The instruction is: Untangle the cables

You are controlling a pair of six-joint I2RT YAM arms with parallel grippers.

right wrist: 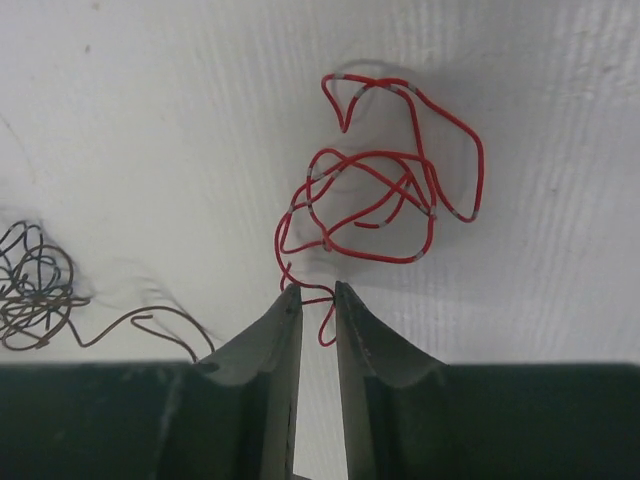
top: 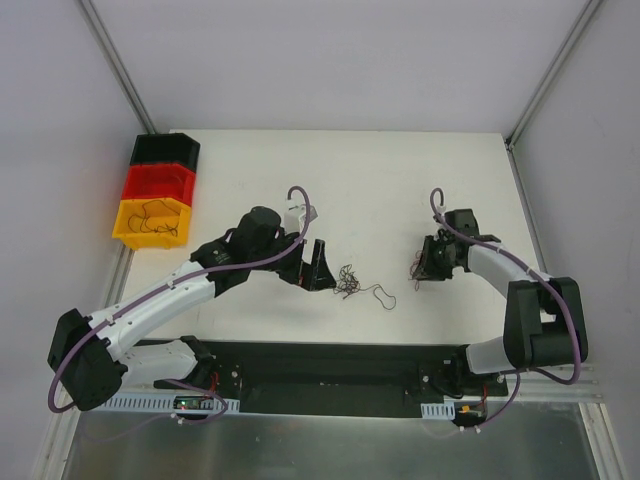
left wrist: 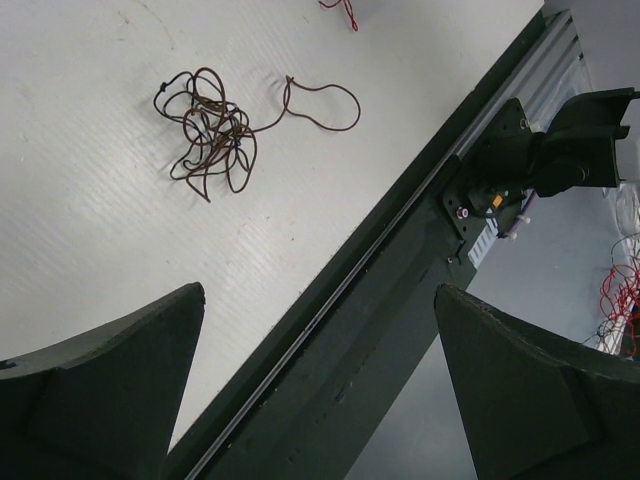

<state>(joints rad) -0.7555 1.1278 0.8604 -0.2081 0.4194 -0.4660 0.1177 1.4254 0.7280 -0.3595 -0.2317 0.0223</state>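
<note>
My right gripper [right wrist: 318, 293]: fingers nearly together, not yet closed on one strand of the red wire [right wrist: 385, 180]. Its loops lie on the bench [top: 400, 180], right of centre. My left gripper [left wrist: 320, 292]: spread wide, holding nothing. Just beside it lies the brown-and-black tangle [left wrist: 210, 130], flat near the middle of the near edge, between my grippers and apart from the red wire.

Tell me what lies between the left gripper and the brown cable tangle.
Only bare table separates the left gripper and the brown cable tangle, shown plainly in the left wrist view.
</note>
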